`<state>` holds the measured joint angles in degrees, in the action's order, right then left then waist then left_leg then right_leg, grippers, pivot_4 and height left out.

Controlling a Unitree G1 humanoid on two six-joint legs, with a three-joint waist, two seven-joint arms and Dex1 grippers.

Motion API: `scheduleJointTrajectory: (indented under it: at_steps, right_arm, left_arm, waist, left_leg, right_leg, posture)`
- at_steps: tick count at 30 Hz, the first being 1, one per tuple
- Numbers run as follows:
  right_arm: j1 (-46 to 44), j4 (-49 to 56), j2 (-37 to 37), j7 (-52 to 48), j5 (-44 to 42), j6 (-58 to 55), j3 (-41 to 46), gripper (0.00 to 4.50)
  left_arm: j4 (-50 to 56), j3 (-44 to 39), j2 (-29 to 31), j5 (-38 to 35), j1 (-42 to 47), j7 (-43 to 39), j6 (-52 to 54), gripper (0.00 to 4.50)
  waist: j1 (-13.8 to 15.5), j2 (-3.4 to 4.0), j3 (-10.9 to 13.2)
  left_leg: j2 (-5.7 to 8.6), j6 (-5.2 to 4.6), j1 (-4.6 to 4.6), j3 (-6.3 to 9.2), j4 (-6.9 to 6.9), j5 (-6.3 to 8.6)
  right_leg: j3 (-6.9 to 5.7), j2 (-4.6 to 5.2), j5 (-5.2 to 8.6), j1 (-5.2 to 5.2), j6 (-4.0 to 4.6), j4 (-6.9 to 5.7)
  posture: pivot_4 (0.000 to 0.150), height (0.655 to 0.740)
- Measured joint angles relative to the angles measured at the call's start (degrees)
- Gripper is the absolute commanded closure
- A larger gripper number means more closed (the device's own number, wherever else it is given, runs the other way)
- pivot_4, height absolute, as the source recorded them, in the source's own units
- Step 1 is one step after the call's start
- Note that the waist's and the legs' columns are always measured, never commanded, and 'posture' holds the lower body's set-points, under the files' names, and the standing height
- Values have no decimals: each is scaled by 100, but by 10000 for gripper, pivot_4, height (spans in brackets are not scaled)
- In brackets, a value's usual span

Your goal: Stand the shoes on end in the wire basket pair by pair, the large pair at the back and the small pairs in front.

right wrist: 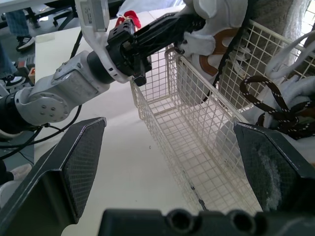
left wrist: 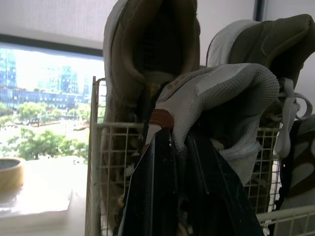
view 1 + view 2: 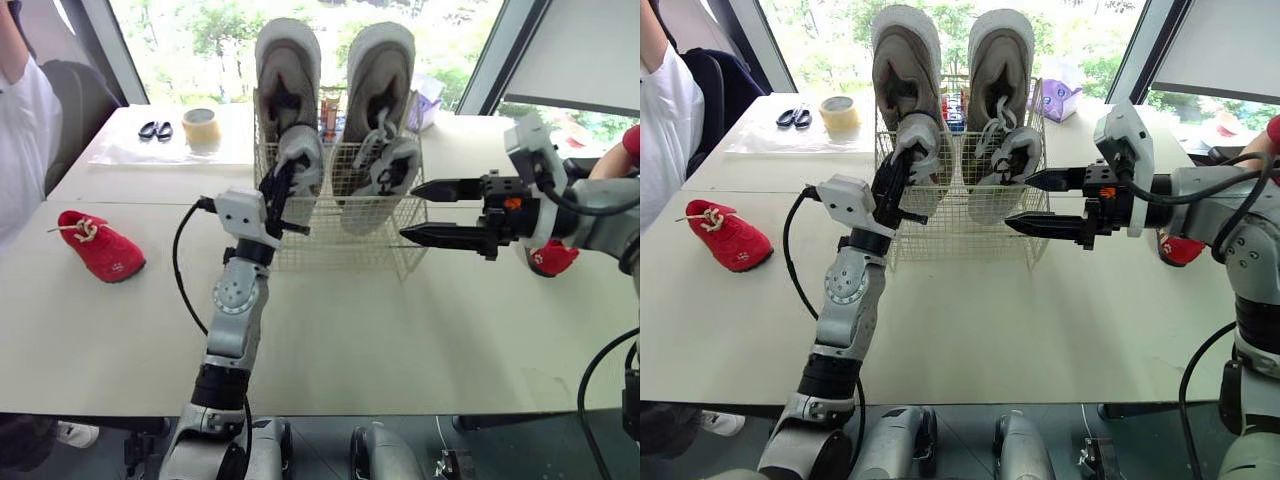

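Going left to right in the head camera: a red shoe [image 3: 100, 247] sits on its sole at the left edge of the table [image 3: 400, 340], well apart from everything else. In the upper left of the frame there are scissors [image 3: 155, 130] and a tape roll [image 3: 201, 128].

Centre frame is the wire basket [image 3: 340, 262]. The large pair [image 3: 288, 60] is already standing on end along the back. The left gripper [image 3: 283, 182] has its fingers pinched tight on the collar of a small grey shoe [image 3: 303, 150], holding it at the basket's front left. Its twin [image 3: 385, 175] already sits front right, laces dangling.

The right gripper [image 3: 408, 212] hovers just beside the basket's right side, fingers spread wide with nothing in them. The other red shoe [image 3: 552, 258] peeks out behind that arm at the right edge.

So I'd say we're mid-way through pair two, seating the second grey shoe. Next it needs lowering until it stands against the large shoe behind it. Then the left fingers have to open without dragging it back out. The red pair is last.
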<state>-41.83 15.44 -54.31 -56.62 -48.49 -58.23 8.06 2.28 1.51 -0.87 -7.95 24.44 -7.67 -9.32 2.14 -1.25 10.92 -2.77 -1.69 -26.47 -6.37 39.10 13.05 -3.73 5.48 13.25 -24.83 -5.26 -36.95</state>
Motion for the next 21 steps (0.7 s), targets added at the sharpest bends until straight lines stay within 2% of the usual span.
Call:
scheduleJointTrajectory:
  at_steps: [1,5,9,15,20,21]
  right_arm:
    - [6,-1,20,-2,0,18,-2,0]
    - [55,-23,71,-13,3,114,-42,0]
    - [81,-113,82,-76,45,194,-68,0]
    - [115,-341,84,-243,221,359,-157,0]
    - [344,-632,62,-288,469,505,-228,0]
    - [456,-830,89,-189,581,626,-197,0]
  left_arm:
    - [164,2,12,-97,-67,-42,160,32638]
    - [820,4,60,-584,-289,-234,888,13012]
    - [1532,-33,273,-944,-422,-232,1727,13012]
    - [2767,-658,1280,-2106,-539,-333,3406,13012]
    - [3387,-1571,2396,-3764,-553,-590,4539,13012]
    - [3464,-1829,2683,-4248,-680,-738,4730,10283]
  waist:
    - [-3,0,0]
    - [0,0,0]
    - [-2,0,0]
    - [-32,3,1]
    - [-26,3,2]
    - [-35,3,2]
  left_leg:
    - [0,0,0,0,0,0]
    - [1,0,-1,-1,0,1]
    - [1,-1,0,0,0,1]
    - [0,0,0,1,-1,1]
    - [1,2,1,2,-1,1]
    - [2,2,1,1,-1,1]
  right_leg:
    - [0,0,4,0,7,1]
    - [0,1,6,0,10,1]
    - [0,0,6,0,10,1]
    - [0,-2,7,0,11,0]
    - [0,-1,8,2,12,2]
    - [1,-1,8,2,12,3]
  posture:
    - [1500,7351]
    - [1500,7351]
    - [1500,7351]
    - [1500,7351]
    - [1500,7351]
    - [1500,7351]
